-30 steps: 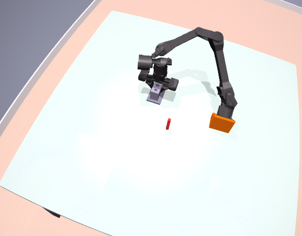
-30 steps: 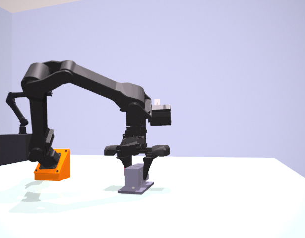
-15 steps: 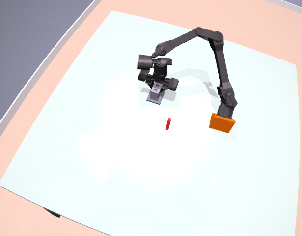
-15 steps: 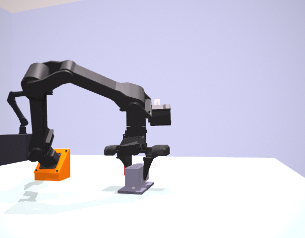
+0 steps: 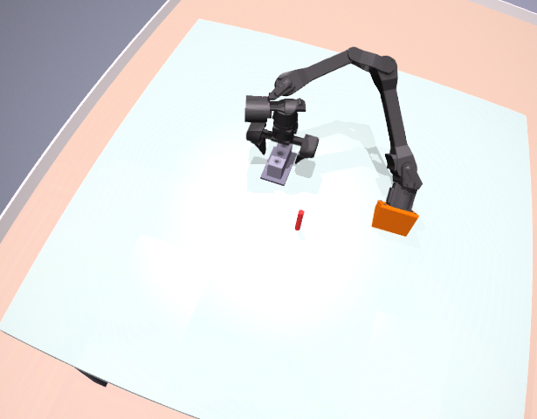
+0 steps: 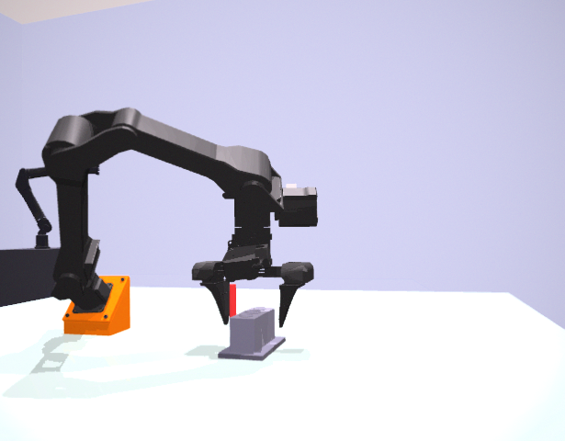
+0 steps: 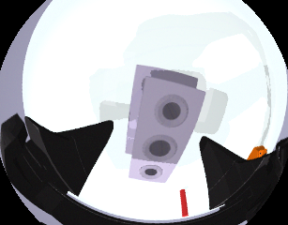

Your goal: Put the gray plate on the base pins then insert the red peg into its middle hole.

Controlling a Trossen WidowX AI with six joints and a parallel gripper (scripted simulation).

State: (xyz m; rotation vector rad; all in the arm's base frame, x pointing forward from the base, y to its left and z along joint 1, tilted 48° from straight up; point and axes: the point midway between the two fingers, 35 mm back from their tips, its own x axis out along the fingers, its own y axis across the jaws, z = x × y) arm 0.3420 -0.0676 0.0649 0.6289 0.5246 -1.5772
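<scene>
The gray plate (image 5: 275, 168) (image 6: 242, 335) (image 7: 145, 122), a thick block with a row of three holes in its top, sits on the thin base (image 5: 284, 177) (image 6: 273, 346) (image 7: 139, 80). It looks level in the exterior view, with no clear gap beneath it. The pins are hidden. My gripper (image 5: 280, 157) (image 6: 253, 325) (image 7: 159, 134) is open and empty. It points down, with its fingers spread on both sides of the plate and their tips near its top. The red peg (image 5: 299, 220) (image 6: 232, 299) (image 7: 184, 202) stands upright on the table, apart from the base.
The orange arm mount (image 5: 395, 221) (image 6: 118, 303) (image 7: 258, 152) is on the table, at the right in the top view. The red peg stands between the plate and the table's near side in that view. Another dark arm (image 6: 30, 204) stands in the background of the exterior view.
</scene>
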